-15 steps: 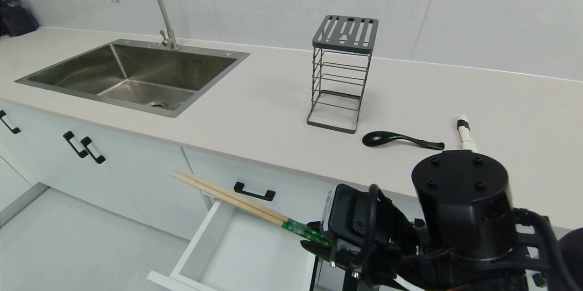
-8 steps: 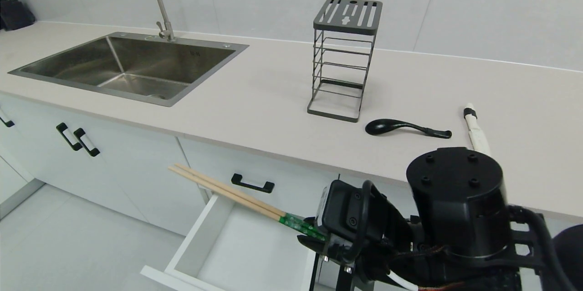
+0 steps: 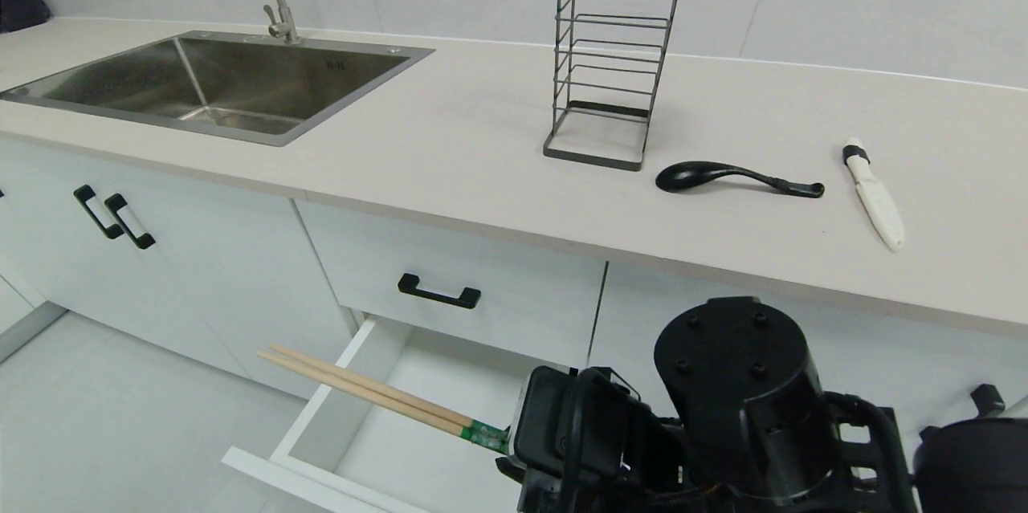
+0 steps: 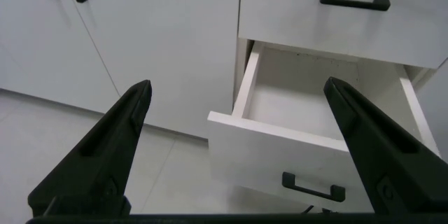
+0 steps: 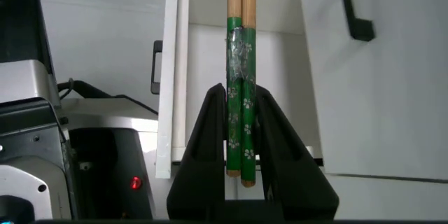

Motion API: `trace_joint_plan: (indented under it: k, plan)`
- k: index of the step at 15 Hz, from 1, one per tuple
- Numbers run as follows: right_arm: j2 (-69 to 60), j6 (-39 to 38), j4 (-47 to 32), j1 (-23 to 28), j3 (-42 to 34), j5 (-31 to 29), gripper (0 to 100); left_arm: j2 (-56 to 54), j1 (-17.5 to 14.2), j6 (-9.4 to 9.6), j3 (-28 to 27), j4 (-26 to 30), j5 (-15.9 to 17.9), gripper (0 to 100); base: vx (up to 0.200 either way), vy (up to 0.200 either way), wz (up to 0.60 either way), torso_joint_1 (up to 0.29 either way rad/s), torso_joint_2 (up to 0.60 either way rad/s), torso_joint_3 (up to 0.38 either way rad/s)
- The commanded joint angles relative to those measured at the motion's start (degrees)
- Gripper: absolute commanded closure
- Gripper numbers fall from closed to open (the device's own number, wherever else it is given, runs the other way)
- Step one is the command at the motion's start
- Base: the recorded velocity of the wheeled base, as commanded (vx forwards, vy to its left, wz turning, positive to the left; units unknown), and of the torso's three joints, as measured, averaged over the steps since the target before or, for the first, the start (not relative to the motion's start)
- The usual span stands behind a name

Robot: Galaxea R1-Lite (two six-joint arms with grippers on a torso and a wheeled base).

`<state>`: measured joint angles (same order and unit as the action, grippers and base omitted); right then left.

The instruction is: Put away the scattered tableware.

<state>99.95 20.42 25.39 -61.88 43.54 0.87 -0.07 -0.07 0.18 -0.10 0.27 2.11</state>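
the right arm [image 3: 747,417] is matte black throughout. its big joint cap [image 3: 731,352] is a round drum with a flat top, set with four small recessed screws [image 3: 688,320]. a thick black cable [image 3: 883,417] arcs beside the drum. ahead sits a boxy wrist housing [image 3: 554,433] with rounded corners. the right hand [image 5: 239,94] has two thick black wedge fingers [image 5: 203,154]. the left hand [image 4: 238,87] has long, smooth black fingers [image 4: 105,147] tapering to blunt tips.

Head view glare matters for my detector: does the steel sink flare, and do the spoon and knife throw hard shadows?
Head view: the sink shows soft bright patches on its walls, no harsh flare; the spoon and knife cast only faint, soft shadows on the counter. Right wrist view: the chopsticks carry a small glossy sheen on their green ends.
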Motion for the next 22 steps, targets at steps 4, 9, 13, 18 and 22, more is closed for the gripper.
trace_joint_plan:
  k: [4, 9, 13, 18, 22]
  plan:
    - [0.68, -0.03, -0.08, -0.61, -0.13, -2.45, 100, 0.07, -0.01, 0.08, 0.01, 0.00, 0.00, 0, 0.000, 0.000, 0.00, -0.044, 0.12, 0.072]
    - [0.86, -0.29, -5.79, -3.25, 0.05, -13.70, 100, 0.07, -0.01, -0.01, 0.01, 0.00, 0.00, 0, 0.000, 0.000, 0.00, -0.028, 0.09, 0.059]
    - [3.41, -0.38, -5.44, -5.88, 1.98, -13.52, 100, 0.07, -0.01, -0.01, 0.01, 0.00, 0.00, 0, 0.000, 0.000, 0.00, -0.135, 0.41, 0.272]
    - [10.62, -1.61, -6.94, -5.80, 12.62, -13.52, 100, 0.07, -0.01, -0.01, 0.01, 0.00, 0.00, 0, 0.000, 0.000, 0.00, -0.033, 0.11, 0.077]
    - [15.45, -2.67, -14.32, -3.86, 17.28, -14.93, 100, 0.07, -0.01, -0.01, 0.01, 0.00, 0.00, 0, 0.000, 0.000, 0.00, 0.000, 0.00, 0.000]
